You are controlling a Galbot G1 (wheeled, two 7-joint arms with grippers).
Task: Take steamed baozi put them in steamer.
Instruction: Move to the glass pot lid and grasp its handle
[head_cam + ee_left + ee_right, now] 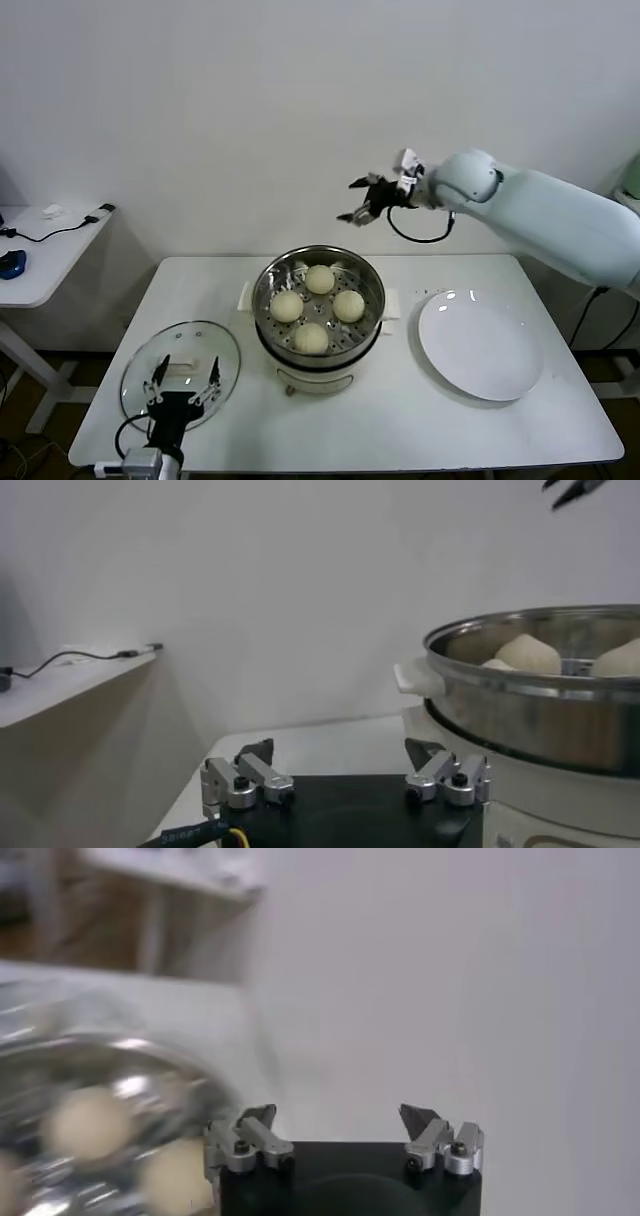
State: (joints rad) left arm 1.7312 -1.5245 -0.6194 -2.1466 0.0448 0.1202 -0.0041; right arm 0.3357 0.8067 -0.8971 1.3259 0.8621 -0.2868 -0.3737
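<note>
Several cream-white baozi (318,307) lie on the perforated tray inside the shiny steel steamer (372,296) at the table's middle. In the left wrist view the steamer (520,685) shows with baozi (528,653) over its rim. In the right wrist view blurred baozi (90,1123) lie below. My right gripper (364,203) is open and empty, raised high above and behind the steamer; its jaws (339,1118) hold nothing. My left gripper (186,378) is open and empty, well above the glass lid at the table's front left; it shows in its own view (342,750).
A round glass lid (180,372) with a white handle lies flat at the front left. An empty flat white plate (480,343) lies to the right of the steamer. A white side table (40,250) with cables stands at far left. A wall is behind.
</note>
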